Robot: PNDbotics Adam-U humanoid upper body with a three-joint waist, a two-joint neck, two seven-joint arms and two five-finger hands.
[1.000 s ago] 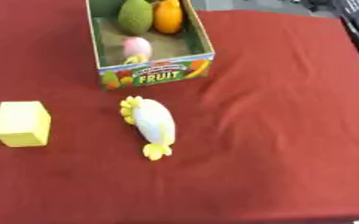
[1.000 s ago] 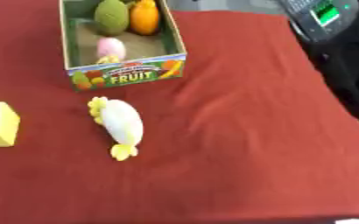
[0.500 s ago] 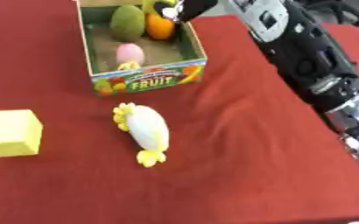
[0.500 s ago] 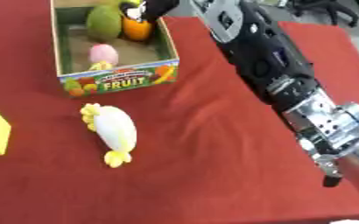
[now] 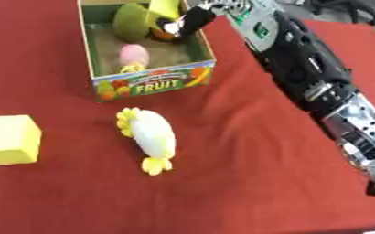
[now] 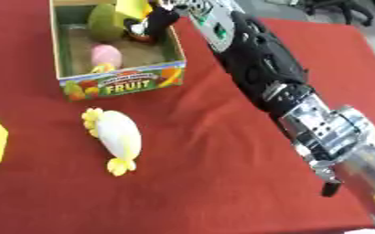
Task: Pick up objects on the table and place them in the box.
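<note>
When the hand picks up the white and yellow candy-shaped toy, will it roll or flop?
The candy-shaped toy looks rounded and smooth, so a push may roll it sideways. Its yellow frilled ends look thin, perhaps soft, so they might bend. It probably is light.

Table cover [image 5: 247, 151]: red cloth, matt, faintly wrinkled. Box [image 5: 155, 84]: printed cardboard, slight sheen on the "FRUIT" front panel. White-and-yellow toy [image 5: 152, 137]: soft, plush-looking — matt. Yellow cube [image 5: 11, 139]: smooth, matt, possibly foam. Right arm [image 5: 302, 68]: black casing, semi-gloss plastic; wrist joint [image 6: 331, 132] — bare silver metal, shiny. Green fruit [image 5: 131, 20]: bumpy, dull skin.
</note>
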